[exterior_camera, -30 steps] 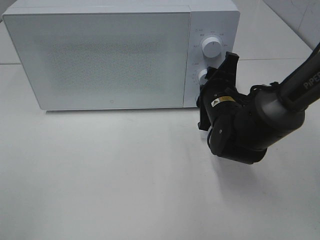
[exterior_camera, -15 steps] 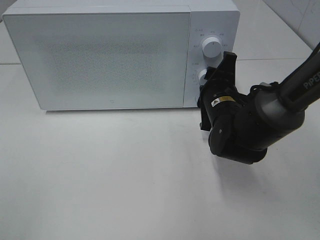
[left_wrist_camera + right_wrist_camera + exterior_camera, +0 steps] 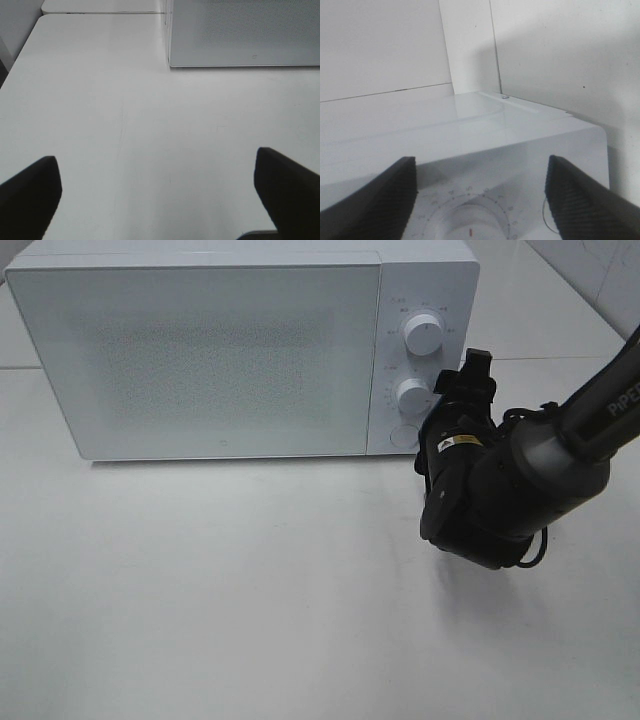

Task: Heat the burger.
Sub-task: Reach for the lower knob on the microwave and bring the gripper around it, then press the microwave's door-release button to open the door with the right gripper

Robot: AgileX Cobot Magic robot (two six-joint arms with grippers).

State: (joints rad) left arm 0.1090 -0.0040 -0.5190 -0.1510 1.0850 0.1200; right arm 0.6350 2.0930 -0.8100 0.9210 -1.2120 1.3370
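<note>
One shut microwave (image 3: 200,350) on the worktop (image 3: 200,590). Hovers by the lower dial (image 3: 412,395) with right pincer (image 3: 462,372) spread and empty, probably for setting time. Hangs left pincer (image 3: 156,160) wide over the worktop, out of the way. Shows no burger; perhaps inside, unseen.

white table (image 3: 200,590) under even light; white tiled wall (image 3: 545,50) behind.

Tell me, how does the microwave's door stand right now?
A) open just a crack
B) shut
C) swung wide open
B: the door of the microwave sits flush across its front, with no gap at the edge and nothing of the inside showing.
</note>
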